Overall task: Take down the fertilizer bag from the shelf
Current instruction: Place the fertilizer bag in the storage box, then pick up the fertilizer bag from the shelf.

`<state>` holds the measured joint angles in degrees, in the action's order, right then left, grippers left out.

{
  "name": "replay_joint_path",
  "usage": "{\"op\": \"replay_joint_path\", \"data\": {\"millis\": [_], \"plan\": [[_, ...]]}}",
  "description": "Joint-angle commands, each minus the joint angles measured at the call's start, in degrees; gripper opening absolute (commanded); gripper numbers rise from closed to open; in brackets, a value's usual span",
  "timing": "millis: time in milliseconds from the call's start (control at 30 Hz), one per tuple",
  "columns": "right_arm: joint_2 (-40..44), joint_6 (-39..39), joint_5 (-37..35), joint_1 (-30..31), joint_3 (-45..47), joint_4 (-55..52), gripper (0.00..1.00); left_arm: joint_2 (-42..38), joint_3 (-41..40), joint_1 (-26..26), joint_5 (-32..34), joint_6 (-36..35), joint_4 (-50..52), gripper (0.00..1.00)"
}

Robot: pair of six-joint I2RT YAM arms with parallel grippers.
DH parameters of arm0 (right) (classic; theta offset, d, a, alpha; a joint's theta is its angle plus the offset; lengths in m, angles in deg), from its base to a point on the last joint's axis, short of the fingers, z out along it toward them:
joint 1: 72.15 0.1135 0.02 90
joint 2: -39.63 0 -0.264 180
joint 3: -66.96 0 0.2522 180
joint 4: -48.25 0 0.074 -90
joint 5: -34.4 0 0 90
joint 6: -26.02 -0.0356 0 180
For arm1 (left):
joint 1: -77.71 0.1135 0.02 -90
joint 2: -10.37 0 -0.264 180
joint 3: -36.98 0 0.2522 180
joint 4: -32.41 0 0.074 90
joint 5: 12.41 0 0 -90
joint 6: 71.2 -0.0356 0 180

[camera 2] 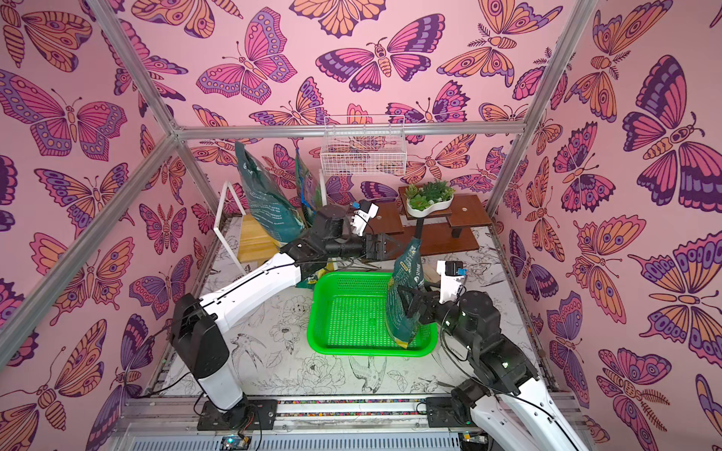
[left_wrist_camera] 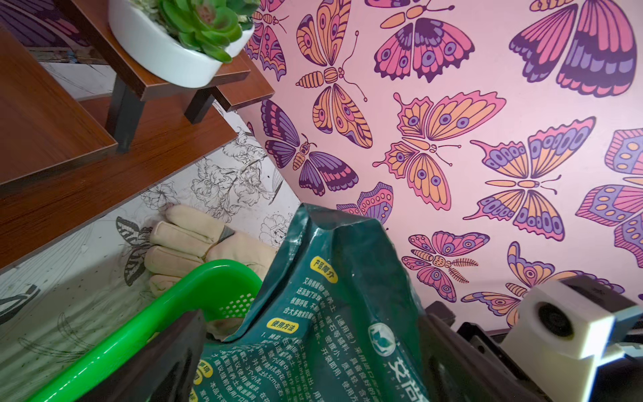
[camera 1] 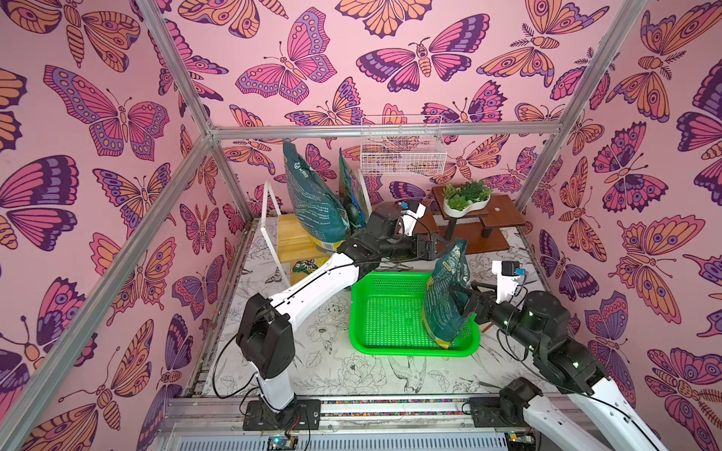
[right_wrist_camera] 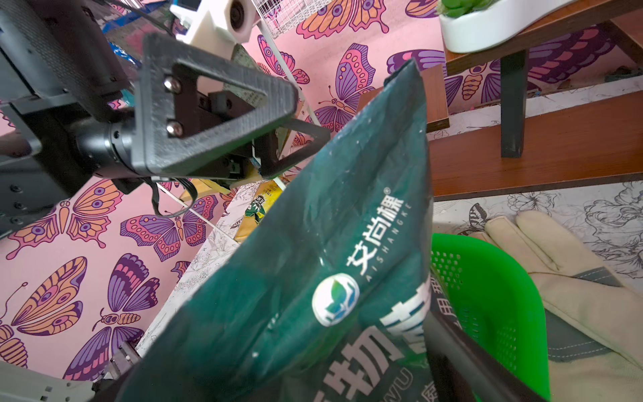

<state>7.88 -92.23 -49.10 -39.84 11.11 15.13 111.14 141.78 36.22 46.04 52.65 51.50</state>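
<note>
1. On the shelf (camera 1: 293, 234), two more bags (camera 1: 312, 203) lean.
2. Your left gripper (camera 2: 392, 248) gapes wide beside the fertilizer bag (camera 2: 404, 300), near its top.
3. That bag stands tilted in the green basket (camera 1: 390, 275); unsupported, it could topple out.
4. Your right gripper (camera 1: 463, 302) straddles it, jaws wide; retreating could snag it.

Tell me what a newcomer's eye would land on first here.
Pink butterfly wallpaper covers every wall. Mid-table sits a bright green basket, with a dark green fertilizer bag standing upright in its right end, between the spread fingers of the right gripper. A second bag stands on the shelf at the back left.
</note>
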Motion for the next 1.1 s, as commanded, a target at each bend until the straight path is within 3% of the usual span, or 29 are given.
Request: {"op": "replay_joint_path", "data": {"millis": [0,233,433,667,833,1067], "plan": [[-0.03,1.57,0.80,0.20,-3.87,-0.13,0.99,-2.07,-1.55,0.45,1.93,-2.24,2.12,1.00],[-3.65,4.83,3.80,0.16,-11.87,-1.36,0.99,-5.05,-1.69,0.54,5.79,-4.46,5.18,1.00],[-14.92,7.71,9.06,0.20,-20.91,-3.35,0.99,-9.75,1.99,0.54,13.91,-8.71,14.52,1.00],[-26.87,9.62,12.81,0.19,-30.38,-1.68,1.00,-20.61,0.89,0.53,25.00,-11.85,18.04,1.00],[-31.97,12.58,10.48,0.16,-37.75,-5.23,0.99,-28.34,1.99,0.20,31.71,-11.27,19.54,1.00],[-33.43,13.24,7.09,0.19,-37.79,-5.61,0.98,-37.64,0.73,-1.95,40.87,-10.73,19.60,1.00]]}}
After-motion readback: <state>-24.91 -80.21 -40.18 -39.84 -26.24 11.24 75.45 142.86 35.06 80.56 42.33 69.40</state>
